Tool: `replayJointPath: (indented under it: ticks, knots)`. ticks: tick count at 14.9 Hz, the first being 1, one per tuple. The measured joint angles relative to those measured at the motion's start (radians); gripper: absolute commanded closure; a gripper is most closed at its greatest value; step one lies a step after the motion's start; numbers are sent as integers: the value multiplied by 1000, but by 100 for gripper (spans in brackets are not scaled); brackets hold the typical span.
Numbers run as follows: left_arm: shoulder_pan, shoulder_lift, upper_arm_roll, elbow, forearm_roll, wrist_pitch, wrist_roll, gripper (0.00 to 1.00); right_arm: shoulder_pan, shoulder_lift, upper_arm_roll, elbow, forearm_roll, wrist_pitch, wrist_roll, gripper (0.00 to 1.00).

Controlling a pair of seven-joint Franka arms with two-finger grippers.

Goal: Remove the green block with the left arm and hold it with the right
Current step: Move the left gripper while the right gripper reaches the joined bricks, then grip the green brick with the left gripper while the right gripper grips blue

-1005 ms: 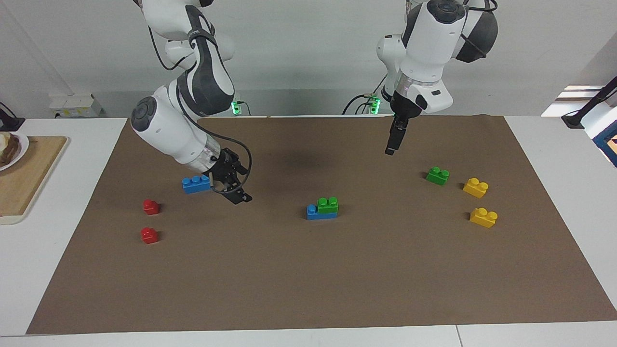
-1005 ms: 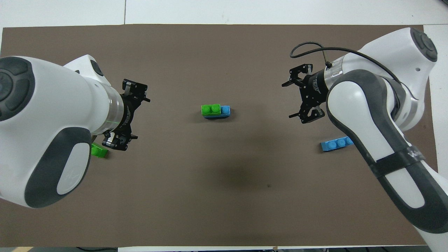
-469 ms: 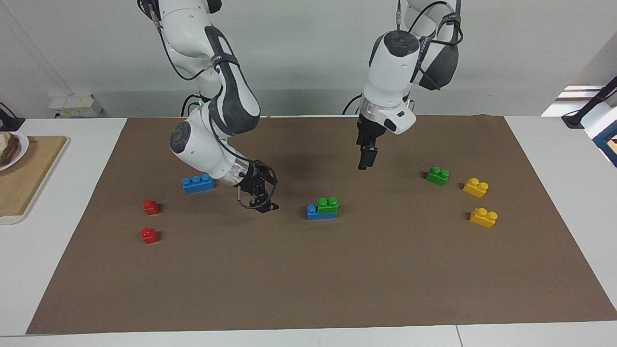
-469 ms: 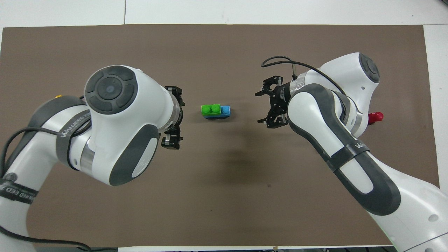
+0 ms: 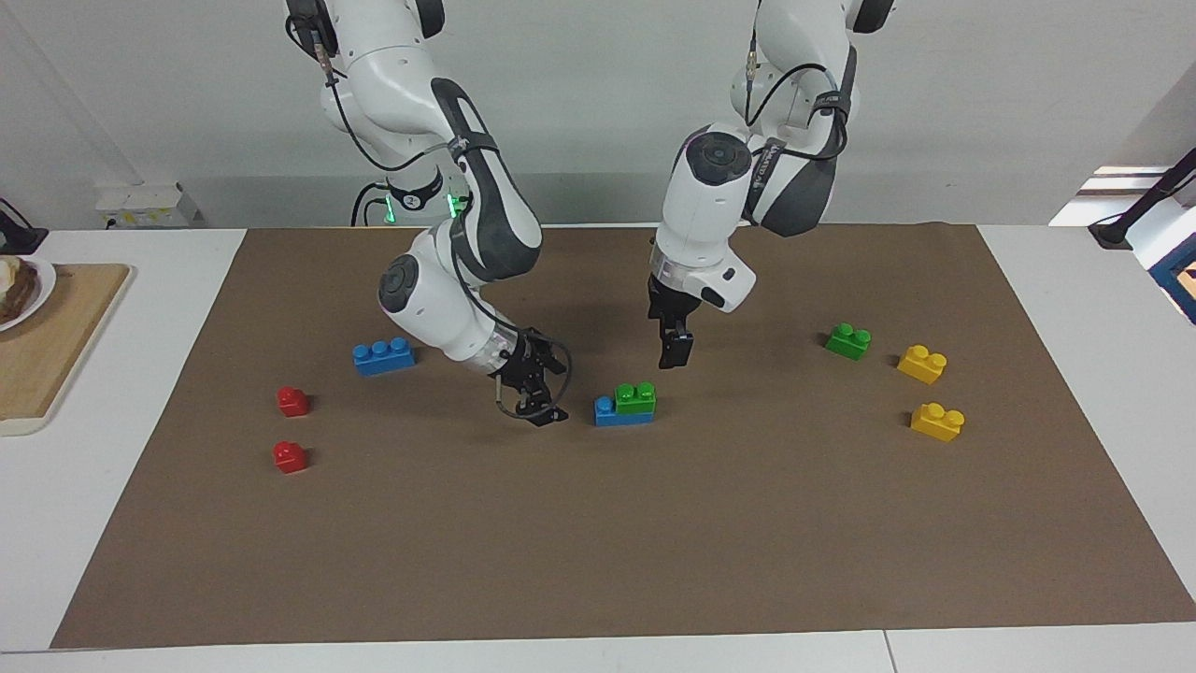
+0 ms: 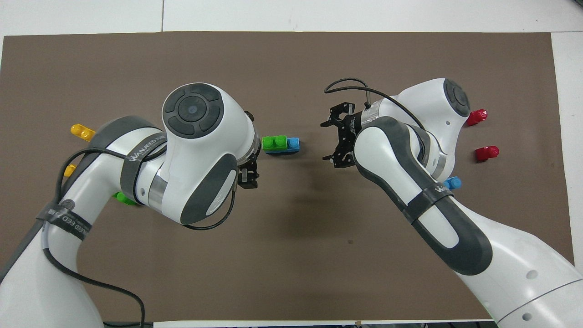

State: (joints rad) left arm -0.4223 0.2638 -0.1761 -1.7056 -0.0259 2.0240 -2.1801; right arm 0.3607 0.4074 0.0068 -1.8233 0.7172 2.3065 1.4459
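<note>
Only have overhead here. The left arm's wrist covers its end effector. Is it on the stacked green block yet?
Observer: No. In the facing view the left end effector hangs in the air beside the green block and is not touching it.
Operator: Right one?
Observer: The right end effector is low, just over the mat. It is beside the blue block that carries the green one, with a gap between them.
Operator: Green scrap under the left arm?
Observer: That is a second green block, whole and loose on the mat, next to a yellow block.
</note>
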Motion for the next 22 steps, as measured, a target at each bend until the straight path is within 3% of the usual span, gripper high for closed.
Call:
replayJointPath:
  ticks: [7, 22]
  knots:
    - [-18, 126, 1, 36, 49, 67, -77, 0, 69, 46, 0, 1, 49, 126, 2, 5]
    - [-18, 188, 5, 43, 119, 192, -191, 0, 126, 108, 0, 1, 49, 234, 2, 6]
